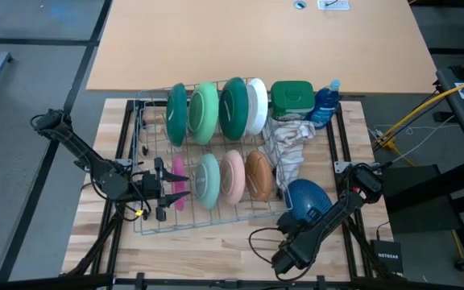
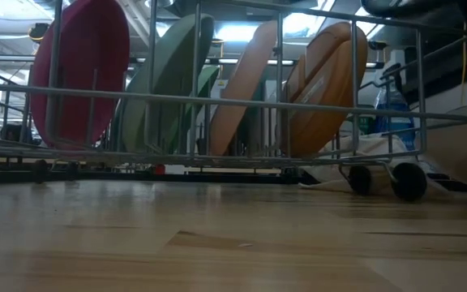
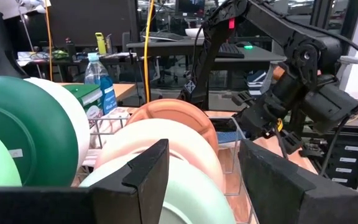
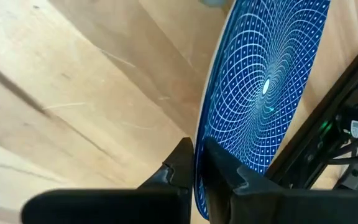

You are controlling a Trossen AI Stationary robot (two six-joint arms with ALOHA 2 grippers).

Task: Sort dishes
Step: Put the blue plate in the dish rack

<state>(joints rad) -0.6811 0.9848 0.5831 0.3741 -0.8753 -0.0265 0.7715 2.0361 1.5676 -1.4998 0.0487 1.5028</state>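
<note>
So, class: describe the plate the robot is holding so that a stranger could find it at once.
Start at the wire dish rack in the middle of the wooden table. Just off its right front corner, the right end effector pinches a navy plate by its rim. It is the only plate outside the rack, patterned with fine white lines.
</note>
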